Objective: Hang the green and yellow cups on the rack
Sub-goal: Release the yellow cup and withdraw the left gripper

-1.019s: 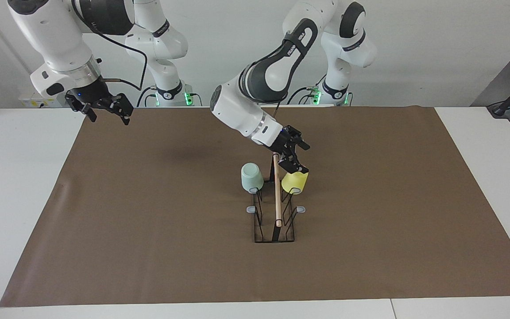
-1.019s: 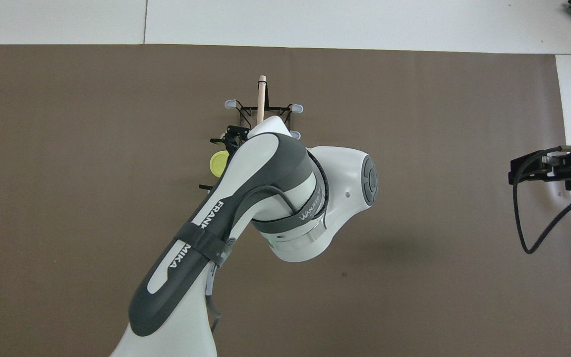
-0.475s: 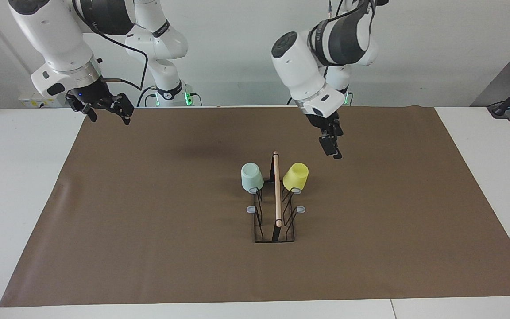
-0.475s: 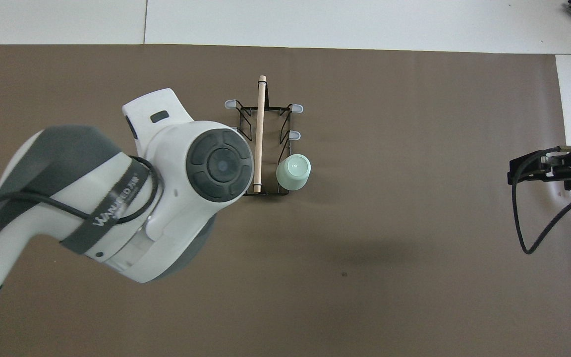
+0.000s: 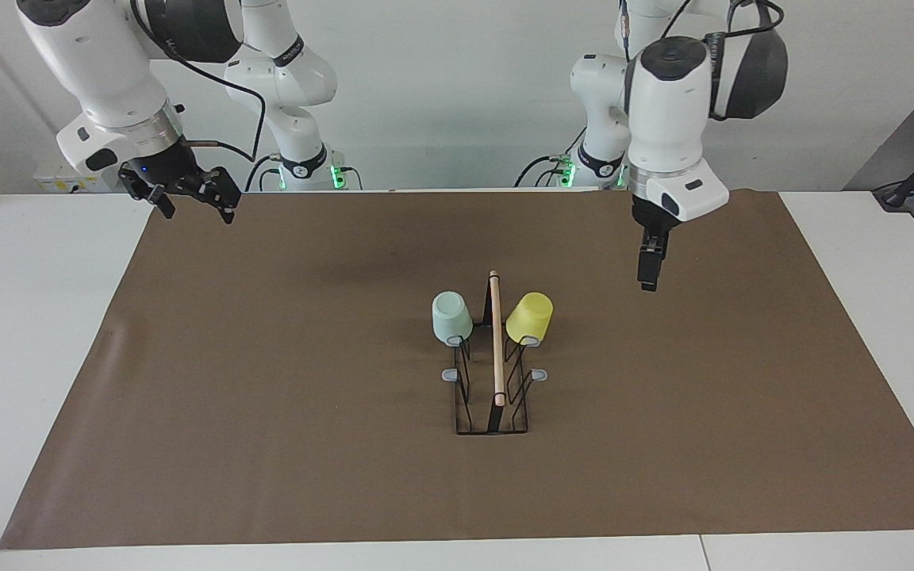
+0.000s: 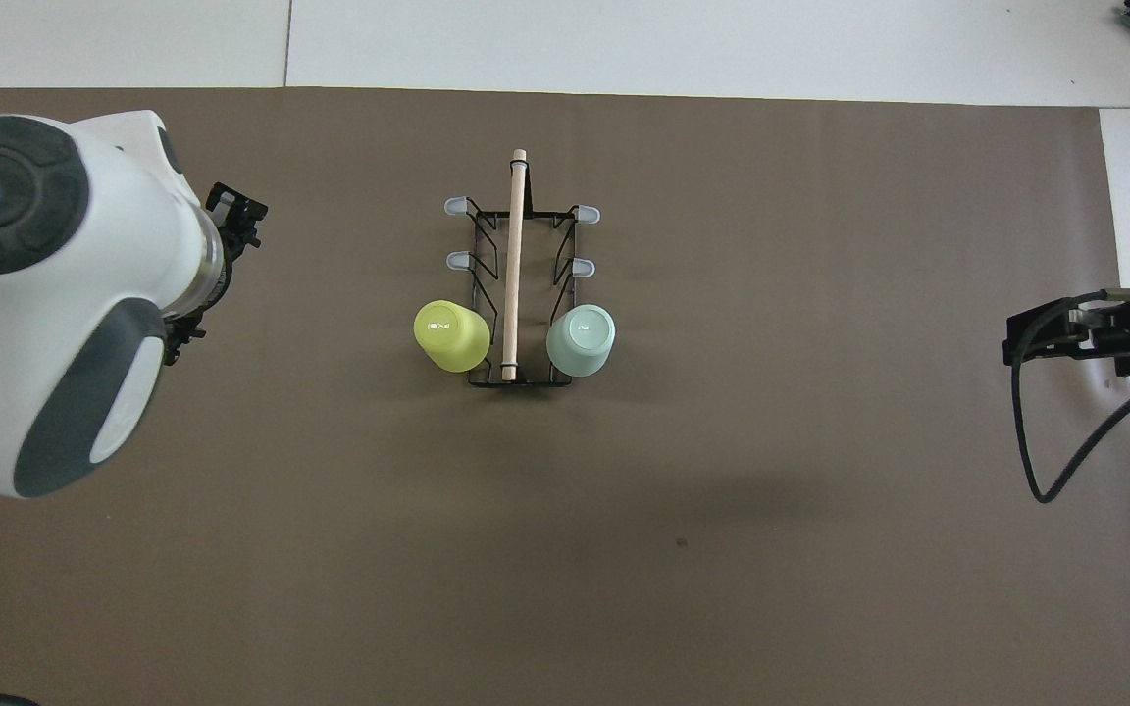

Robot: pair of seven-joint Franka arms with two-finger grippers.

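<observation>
Facing view: the bright yellow plastic cup (image 5: 529, 316) and pale mint green plastic cup (image 5: 451, 316) hang on the black wire rack (image 5: 492, 396), between both empty, wide-open grippers; left gripper (image 5: 647, 268) nearer.

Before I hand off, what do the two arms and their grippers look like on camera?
Both arms are glossy white, rounded shells with dark grey to black joint sections and round dark caps. Each ends in a silver wrist ring and a black two-finger gripper: the left gripper slim seen edge-on, the right gripper boxier with visible links. Loose black cables loop along both arms. Green lights glow at the bases.
</observation>
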